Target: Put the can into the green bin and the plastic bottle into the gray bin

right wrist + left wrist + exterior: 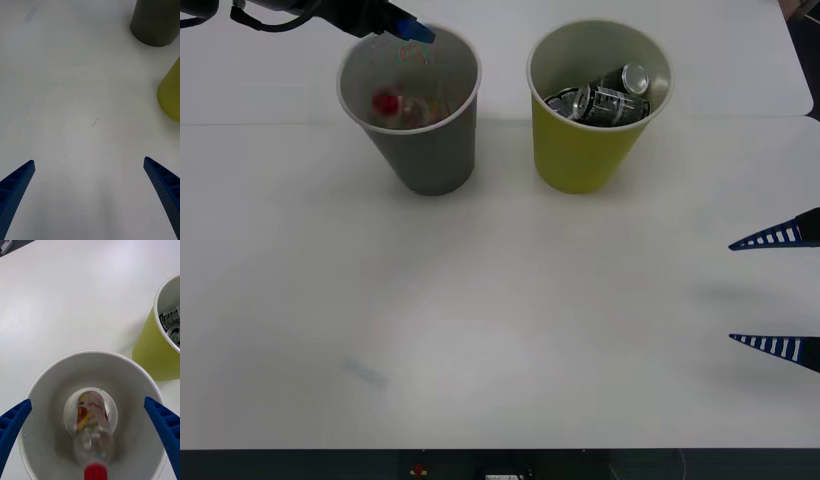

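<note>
On my left, the left gripper (90,442) hangs directly over the gray bin (425,160), fingers spread wide and holding nothing. The plastic bottle (89,427) lies inside that bin, red cap toward the wrist camera and label end down toward the bottom, leaning against the inner wall. Just beside it to the right, the green bin (585,150) holds dark cans (605,98) lying at its bottom. From how things sit, I judge both placements done and this is the release-and-clear step; my next move would be to lift the left arm straight up, since its fingertips sit near the pale rim on either side and any sideways drift could tip the bin. The two bins stand near each other but apart, so I would not swing toward the green one. Farther right, the right gripper (780,292) waits at the table's (480,330) right edge, fingers wide and empty, well apart from both bins. The whole near half of the table is open for retreating.
</note>
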Action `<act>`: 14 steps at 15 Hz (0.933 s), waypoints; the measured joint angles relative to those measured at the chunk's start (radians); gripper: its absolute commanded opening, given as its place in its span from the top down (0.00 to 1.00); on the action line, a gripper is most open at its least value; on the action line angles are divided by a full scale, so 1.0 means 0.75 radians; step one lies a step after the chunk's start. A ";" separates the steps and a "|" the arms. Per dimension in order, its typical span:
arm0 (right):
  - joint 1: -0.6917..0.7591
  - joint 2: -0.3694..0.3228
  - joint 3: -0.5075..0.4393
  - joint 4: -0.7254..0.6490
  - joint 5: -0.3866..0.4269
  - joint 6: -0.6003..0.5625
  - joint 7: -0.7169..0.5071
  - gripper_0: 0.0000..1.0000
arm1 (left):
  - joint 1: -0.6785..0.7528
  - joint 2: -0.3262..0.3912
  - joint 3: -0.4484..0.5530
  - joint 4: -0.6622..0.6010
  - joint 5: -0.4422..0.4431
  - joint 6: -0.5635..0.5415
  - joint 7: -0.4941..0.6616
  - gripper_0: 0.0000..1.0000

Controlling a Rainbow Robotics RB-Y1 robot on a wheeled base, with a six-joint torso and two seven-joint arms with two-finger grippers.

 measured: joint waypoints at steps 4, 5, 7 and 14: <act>0.000 0.000 0.000 0.000 0.000 0.000 0.000 0.00 | 0.093 0.035 0.080 -0.014 0.182 0.055 -0.139 0.00; 0.000 0.000 0.000 0.000 0.000 0.000 0.000 0.00 | 0.124 0.053 0.090 -0.023 0.246 0.078 -0.168 0.00; 0.000 0.000 0.000 0.000 0.000 0.000 0.000 0.00 | 0.196 0.090 0.100 -0.061 0.361 0.135 -0.224 0.00; 0.000 0.000 0.000 0.000 0.000 0.000 0.000 0.00 | 0.516 0.213 0.161 -0.281 0.743 0.294 -0.433 0.00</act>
